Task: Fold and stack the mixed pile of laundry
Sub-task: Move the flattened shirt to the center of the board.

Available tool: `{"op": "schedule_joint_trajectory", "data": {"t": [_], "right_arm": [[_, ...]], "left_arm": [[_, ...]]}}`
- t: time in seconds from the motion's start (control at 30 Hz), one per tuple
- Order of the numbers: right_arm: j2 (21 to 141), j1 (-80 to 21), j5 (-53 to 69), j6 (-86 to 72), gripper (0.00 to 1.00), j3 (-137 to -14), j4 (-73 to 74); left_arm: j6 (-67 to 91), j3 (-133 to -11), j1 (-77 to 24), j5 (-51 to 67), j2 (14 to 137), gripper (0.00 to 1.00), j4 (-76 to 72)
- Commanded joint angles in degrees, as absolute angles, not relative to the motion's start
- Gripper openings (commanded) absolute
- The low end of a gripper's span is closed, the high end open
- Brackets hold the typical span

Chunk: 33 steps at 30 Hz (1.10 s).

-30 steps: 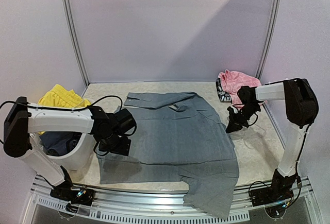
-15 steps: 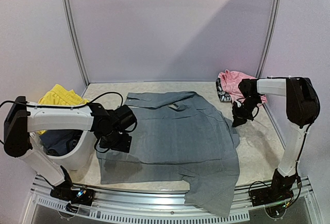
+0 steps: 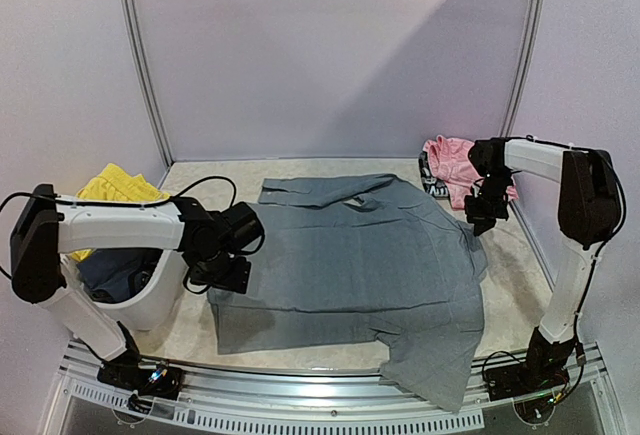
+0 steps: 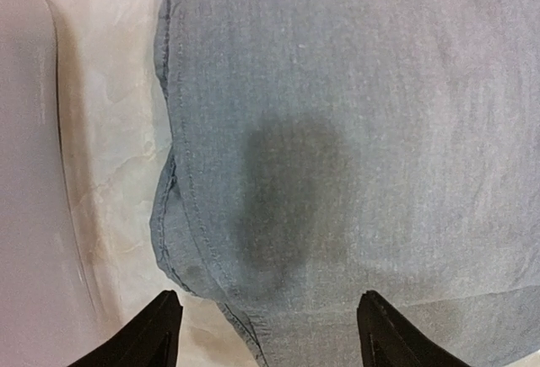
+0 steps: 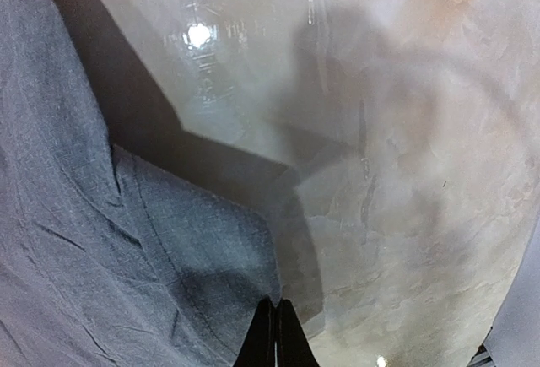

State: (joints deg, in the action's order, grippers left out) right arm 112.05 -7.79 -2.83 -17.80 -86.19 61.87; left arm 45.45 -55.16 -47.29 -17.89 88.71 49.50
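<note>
A large grey shirt [image 3: 350, 255] lies spread across the middle of the table, one sleeve hanging over the near edge. My right gripper [image 3: 483, 220] is shut on the shirt's right edge; in the right wrist view the closed fingertips [image 5: 275, 333] pinch a corner of the grey cloth [image 5: 101, 240], lifted off the table. My left gripper [image 3: 225, 275] hovers open over the shirt's left hem [image 4: 194, 215], its gripper [image 4: 270, 325] holding nothing. Yellow shorts [image 3: 115, 185] and a dark blue item [image 3: 110, 275] sit at the left. A pink piece [image 3: 455, 160] lies at the back right.
A white plastic tub [image 3: 150, 305] stands at the left beside my left arm, its wall [image 4: 25, 173] close to the shirt's edge. The marbled tabletop [image 5: 405, 131] shows bare right of the shirt. Booth walls enclose the back and sides.
My right gripper has moved back and to the right, dragging the grey shirt rightwards with it. The left gripper stays open over the shirt's left edge.
</note>
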Motion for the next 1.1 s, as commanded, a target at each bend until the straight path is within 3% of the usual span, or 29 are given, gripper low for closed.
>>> {"op": "schedule_joint_trajectory", "data": {"t": [0.0,0.53,0.7,0.8,1.07], "right_arm": [[109.75,-7.56,-1.31,-17.43,0.00,-87.05,62.63],[110.24,-7.56,-2.61,-16.94,0.00,-86.40,62.24],[112.77,-7.56,-2.21,-17.61,0.00,-88.33,61.16],[114.85,-7.53,-2.52,-17.96,0.00,-90.19,61.15],[119.96,-7.56,-1.49,-19.55,0.00,-96.01,60.02]], "left_arm": [[44.47,-55.32,-45.65,-18.80,90.39,0.72,49.35],[45.33,-56.23,-42.98,-19.04,96.89,0.72,50.08],[44.34,-57.34,-42.68,-19.14,99.38,0.63,48.44],[43.45,-58.85,-42.17,-20.56,101.22,0.53,48.64],[41.02,-63.71,-37.74,-22.54,105.63,0.50,49.12]]}}
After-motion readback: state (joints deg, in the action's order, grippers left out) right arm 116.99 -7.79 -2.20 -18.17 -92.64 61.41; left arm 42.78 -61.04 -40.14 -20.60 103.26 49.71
